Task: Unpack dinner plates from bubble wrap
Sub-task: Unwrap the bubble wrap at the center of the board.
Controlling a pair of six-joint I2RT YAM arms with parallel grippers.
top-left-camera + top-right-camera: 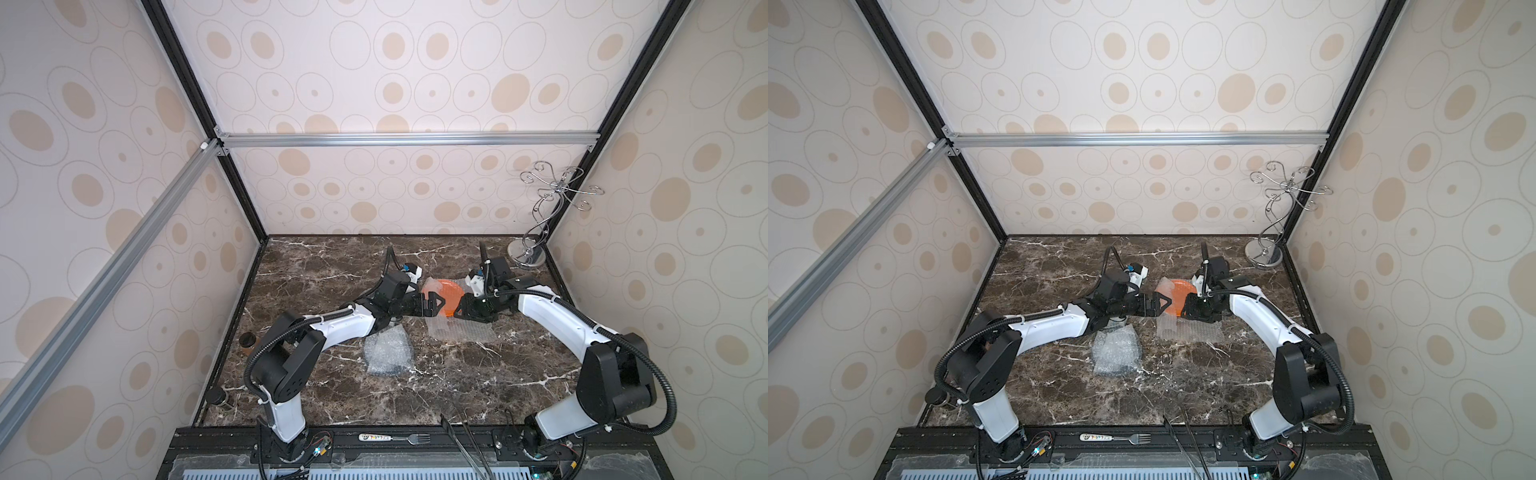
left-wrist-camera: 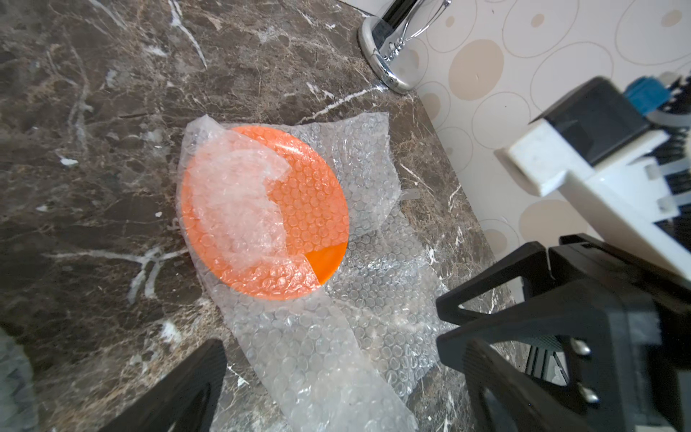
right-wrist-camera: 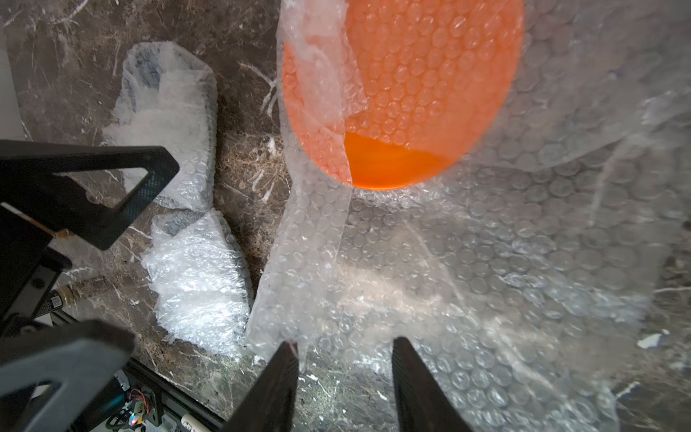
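The shiny round orange plate [image 2: 327, 262] lies half under clear bubble wrap [image 2: 232, 194], between both claws. The left claw [image 1: 436, 306] gapes wide; the right claw [image 3: 346, 346], half open, holds nothing.

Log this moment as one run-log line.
orange plate: lying on bubble wrap, flap covering most of it | left gripper: open, empty | right gripper: open at wrap edge

The orange plate [image 2: 328, 261] lies mostly under bubble wrap [image 2: 336, 336].
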